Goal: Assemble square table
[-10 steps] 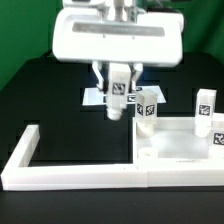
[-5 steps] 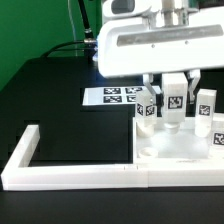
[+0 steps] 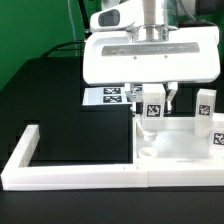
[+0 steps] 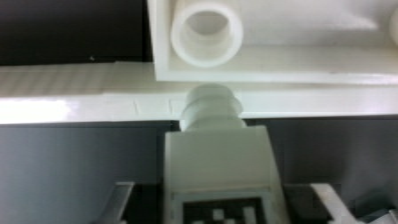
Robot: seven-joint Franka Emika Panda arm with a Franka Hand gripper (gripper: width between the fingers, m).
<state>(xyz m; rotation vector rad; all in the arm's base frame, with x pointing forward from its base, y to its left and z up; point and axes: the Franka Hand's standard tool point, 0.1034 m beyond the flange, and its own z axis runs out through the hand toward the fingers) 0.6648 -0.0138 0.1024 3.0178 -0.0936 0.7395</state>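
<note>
My gripper [image 3: 152,100] is shut on a small white leg block [image 3: 152,110] with a black-and-white tag, holding it upright just above the near-left corner of the white square table slab [image 3: 185,148]. A round corner hole [image 3: 147,155] lies below the block. In the wrist view the leg [image 4: 217,150] runs out from between my gripper [image 4: 222,205], its rounded peg end [image 4: 214,100] over the border wall [image 4: 71,95]. The slab's corner hole [image 4: 210,30] lies just beyond the peg. Two more tagged legs [image 3: 206,105] [image 3: 217,135] stand on the slab at the exterior view's right.
The long white L-shaped border wall [image 3: 70,172] runs along the front, with a short arm [image 3: 25,145] on the exterior view's left. The slab rests against it. The marker board [image 3: 108,97] lies on the black table behind the gripper.
The gripper carried the leg from above the marker board towards the exterior view's right. It then came back a little left and lower, over the slab's near-left corner.
</note>
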